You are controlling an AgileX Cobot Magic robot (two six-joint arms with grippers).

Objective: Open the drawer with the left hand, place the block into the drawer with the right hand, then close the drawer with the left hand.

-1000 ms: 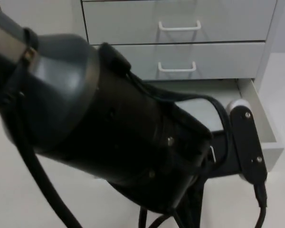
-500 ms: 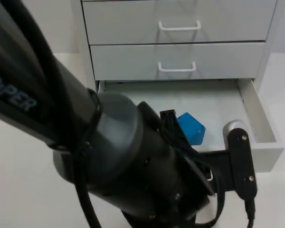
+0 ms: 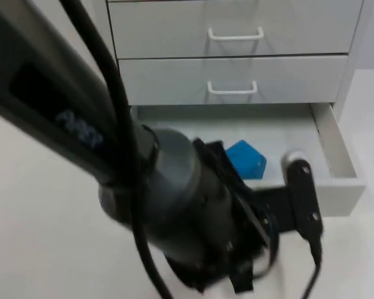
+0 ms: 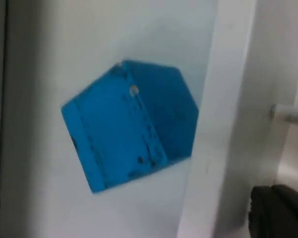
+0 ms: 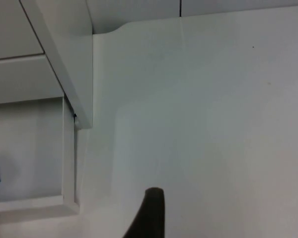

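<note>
A blue block (image 3: pixel 246 159) lies inside the open bottom drawer (image 3: pixel 340 156) of the white cabinet. My left arm (image 3: pixel 174 187) reaches across the drawer's front and hides most of it from above. In the left wrist view the block (image 4: pixel 131 124) rests on the drawer floor just behind the white front panel (image 4: pixel 228 99). The drawer handle (image 4: pixel 288 114) juts out close to my left gripper (image 4: pixel 280 210). My right gripper (image 5: pixel 151 213) waits over the bare table to the right of the cabinet, beside the drawer's corner (image 5: pixel 68 148).
Two shut drawers with white handles (image 3: pixel 234 87) stand above the open one. The cabinet's side wall (image 5: pixel 64 59) rises left of the right gripper. White table (image 5: pixel 213 124) spreads to the right of the cabinet and in front of it.
My left arm has swung toward the cabinet and uncovered the block. The drawer with the block has slid slightly inward.
</note>
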